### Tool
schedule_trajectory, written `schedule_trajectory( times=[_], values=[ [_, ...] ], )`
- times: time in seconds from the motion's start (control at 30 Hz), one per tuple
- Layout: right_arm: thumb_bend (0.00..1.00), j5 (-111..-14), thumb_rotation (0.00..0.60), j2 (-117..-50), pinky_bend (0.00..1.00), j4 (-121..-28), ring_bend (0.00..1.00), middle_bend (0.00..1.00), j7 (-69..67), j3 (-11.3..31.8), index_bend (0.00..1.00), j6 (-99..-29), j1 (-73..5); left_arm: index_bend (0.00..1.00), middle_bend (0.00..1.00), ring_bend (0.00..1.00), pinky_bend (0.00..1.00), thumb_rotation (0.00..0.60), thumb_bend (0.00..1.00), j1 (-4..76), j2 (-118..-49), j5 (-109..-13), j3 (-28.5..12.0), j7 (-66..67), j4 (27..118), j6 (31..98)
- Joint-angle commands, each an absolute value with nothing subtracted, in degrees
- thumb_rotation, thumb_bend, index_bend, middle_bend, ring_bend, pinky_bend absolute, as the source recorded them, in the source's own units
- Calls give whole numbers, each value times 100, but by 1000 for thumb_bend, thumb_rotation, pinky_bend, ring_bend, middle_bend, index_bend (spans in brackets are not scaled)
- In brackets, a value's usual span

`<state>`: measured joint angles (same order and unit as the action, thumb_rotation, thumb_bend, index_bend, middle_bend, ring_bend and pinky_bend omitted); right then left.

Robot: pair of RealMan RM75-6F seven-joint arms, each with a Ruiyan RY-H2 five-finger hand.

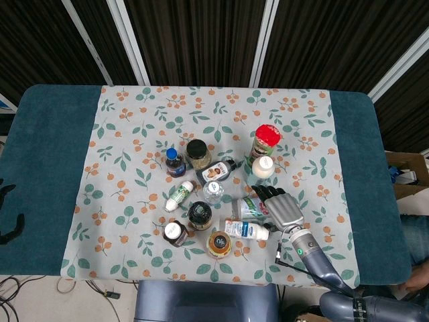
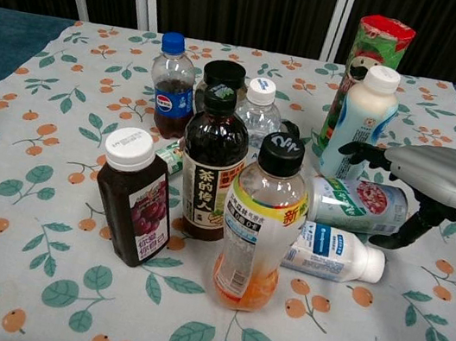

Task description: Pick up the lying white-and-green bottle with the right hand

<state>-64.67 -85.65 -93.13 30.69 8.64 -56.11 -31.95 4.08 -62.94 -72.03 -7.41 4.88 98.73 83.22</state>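
Note:
A white-and-green bottle [image 1: 251,207] with a red picture lies on its side right of the cluster, also seen in the chest view [image 2: 354,204]. My right hand [image 1: 282,208] hangs over its right end with fingers spread. In the chest view the right hand [image 2: 432,180] reaches its fingers [image 2: 362,151] above the bottle, thumb down beside its end, and holds nothing. A smaller white-and-green bottle [image 1: 179,195] lies left of the cluster. Only dark fingers of my left hand [image 1: 8,213] show at the far left edge, apart and empty.
A white-and-blue bottle [image 1: 247,230] lies just in front of the target. A tall white bottle [image 2: 359,131] and a red-lidded canister [image 2: 373,59] stand right behind it. Several upright bottles crowd the left, among them an orange drink [image 2: 255,228] and a dark tea [image 2: 209,167].

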Motion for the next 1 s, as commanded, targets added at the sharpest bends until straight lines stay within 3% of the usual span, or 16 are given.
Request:
schedule_trajectory(
  times=[0.03,1.0],
  values=[
    [292,-6391,600,-8617,232,-9262,189,177,3109,858,65,-5597,-3258,160,44,84,17,600,421,410,-6296,-7190,-741,503,9880,8319],
    [452,-6139,600,-8582,348,-9155,427,438,2813,678,362,-5728,-3351,160,41,84,17,600,421,428,-6260,-7080,-730,538,9961,8242]
  ],
)
